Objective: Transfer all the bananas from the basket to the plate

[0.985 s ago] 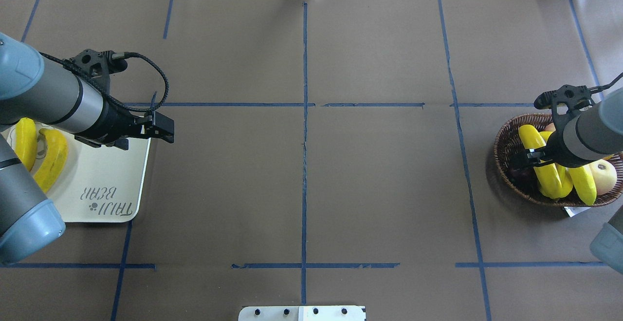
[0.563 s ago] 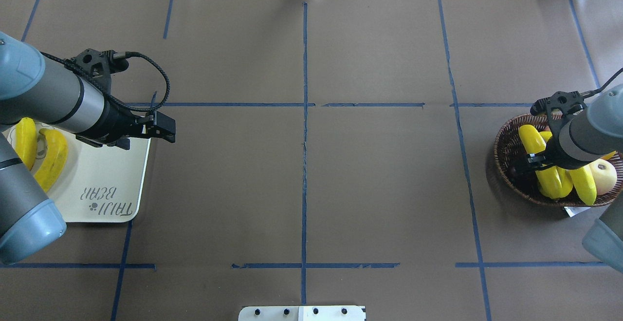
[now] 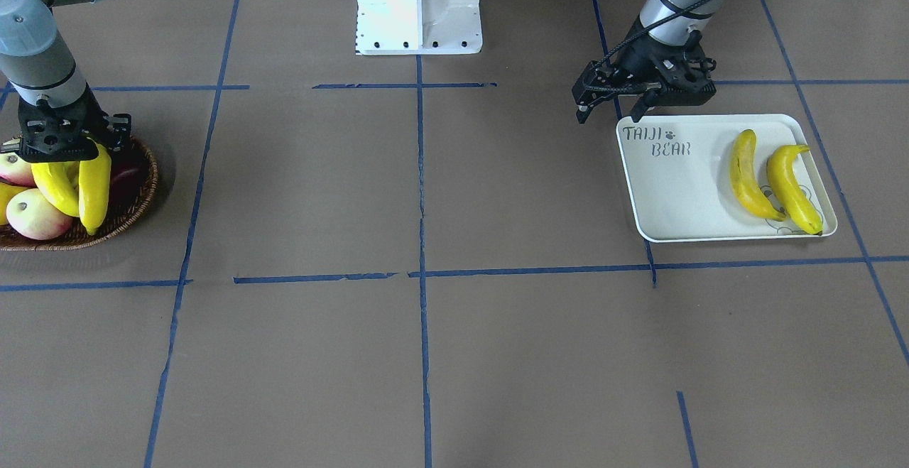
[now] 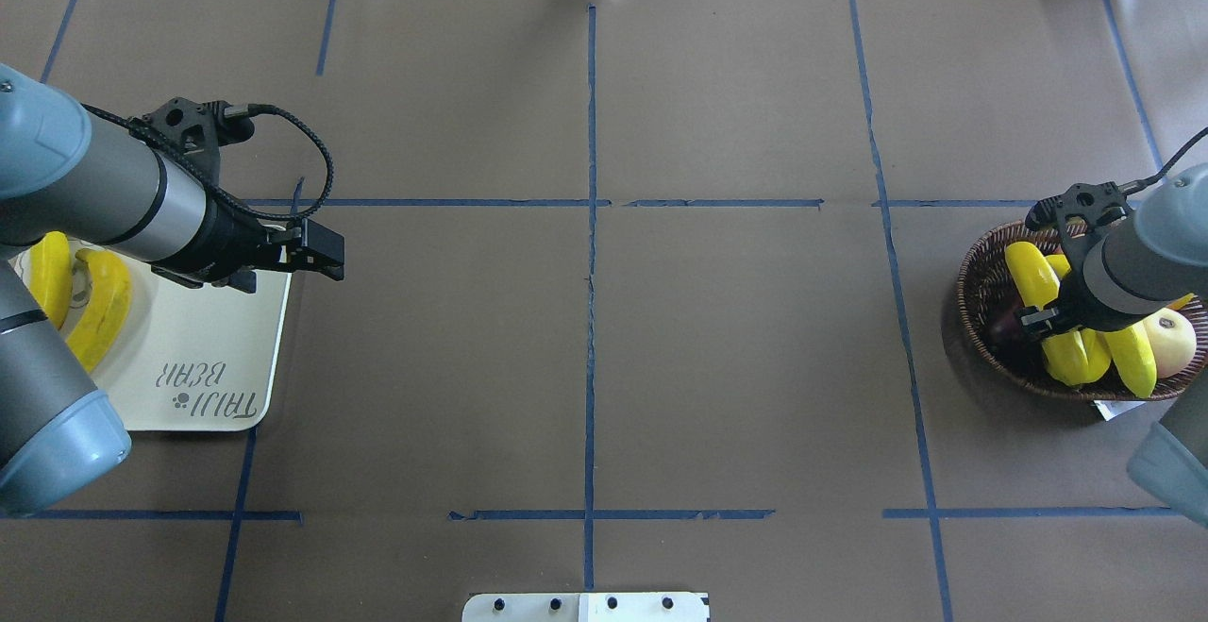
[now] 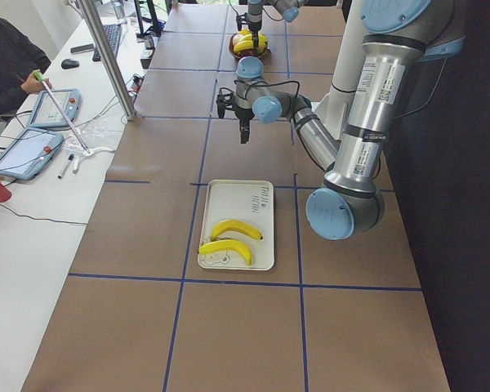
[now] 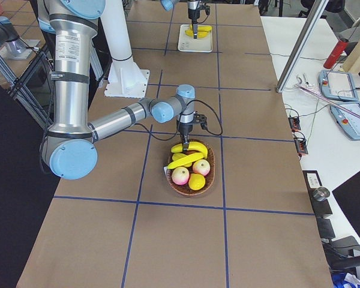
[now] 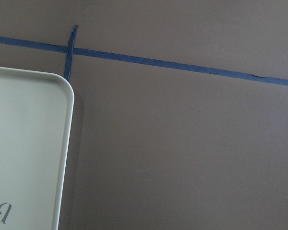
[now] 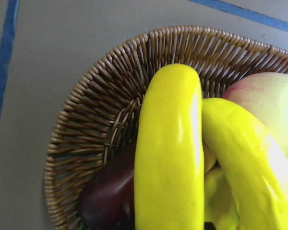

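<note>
Plate (image 3: 675, 202): cream tray lettered TAIJI BEAR, taken here as the landmark.
Bananas on plate: two (image 3: 746, 177) (image 3: 790, 187), side by side at the plate's end away from the lettering.
Basket (image 4: 981, 273): well apart from the plate, toward the table's (image 4: 736, 367) other end.
Bananas in basket: two (image 4: 1033, 273) (image 4: 1130, 358), lying on other fruit (image 3: 35, 214).
Left gripper (image 3: 609, 114): fingers spread, holding nothing, just outside the plate's lettered corner.
Right gripper (image 4: 1045, 309): well apart from the plate, down astride one basket banana; whether it grips cannot be told.

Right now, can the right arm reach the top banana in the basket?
Probably yes: the right end effector hangs directly over the top banana in the basket, and nothing lies between them.
</note>
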